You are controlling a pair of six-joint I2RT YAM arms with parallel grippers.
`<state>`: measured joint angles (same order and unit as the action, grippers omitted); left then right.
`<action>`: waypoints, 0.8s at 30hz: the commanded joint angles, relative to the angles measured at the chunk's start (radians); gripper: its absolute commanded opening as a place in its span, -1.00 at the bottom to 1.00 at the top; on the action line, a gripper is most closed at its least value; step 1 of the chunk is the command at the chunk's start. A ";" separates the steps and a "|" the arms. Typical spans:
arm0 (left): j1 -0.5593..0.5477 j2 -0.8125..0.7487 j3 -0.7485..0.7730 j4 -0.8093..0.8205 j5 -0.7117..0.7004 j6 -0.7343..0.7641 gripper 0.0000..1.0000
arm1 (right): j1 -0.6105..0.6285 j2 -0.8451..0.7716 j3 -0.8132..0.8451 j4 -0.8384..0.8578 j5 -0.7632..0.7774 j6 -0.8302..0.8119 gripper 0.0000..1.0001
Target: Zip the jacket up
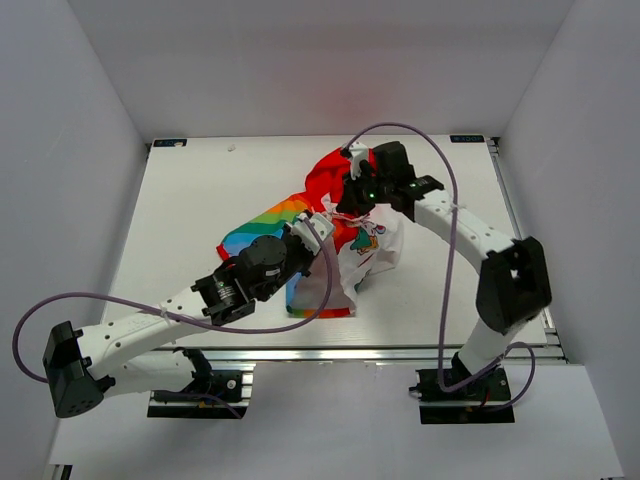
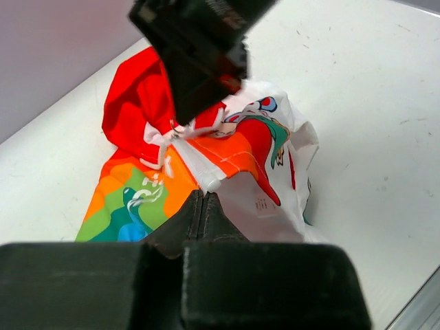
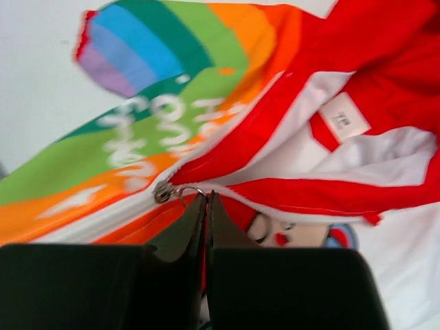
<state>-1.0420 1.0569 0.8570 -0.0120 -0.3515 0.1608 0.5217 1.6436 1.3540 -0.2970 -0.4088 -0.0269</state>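
Note:
The jacket (image 1: 290, 212) lies bunched in the middle of the table, with the red hood at the far side and rainbow and white cartoon panels nearer. My left gripper (image 1: 318, 228) is shut on the lower end of the white zipper tape (image 2: 212, 183), which sits right at its fingertips. My right gripper (image 1: 352, 196) is shut on the metal pull ring (image 3: 189, 190) of the zipper slider (image 3: 163, 192). In the right wrist view the zipper is closed to the left of the slider. To its right it is open, showing the white lining (image 3: 385, 158).
The white table (image 1: 190, 220) has a metal rail along its front edge (image 1: 380, 352). White walls enclose the left, back and right. Purple cables loop over both arms. The right gripper's body (image 2: 199, 62) hangs close above the jacket in the left wrist view.

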 commanded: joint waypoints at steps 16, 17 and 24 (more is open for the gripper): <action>-0.007 -0.043 -0.101 -0.276 0.302 -0.498 -1.00 | -0.184 0.854 0.859 0.412 0.481 0.008 -1.00; -0.007 -0.043 -0.124 -0.305 0.307 -0.518 -1.00 | -0.183 0.863 0.858 0.441 0.476 0.019 -1.00; -0.007 0.056 -0.185 -0.318 0.352 -0.616 -1.00 | -0.172 0.768 0.718 0.515 0.270 0.019 -0.69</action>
<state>-0.9844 1.0904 0.6666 -0.2028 -0.2790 -0.3374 0.4545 2.4836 2.1143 -0.1379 -0.3344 0.0429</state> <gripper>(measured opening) 0.008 0.105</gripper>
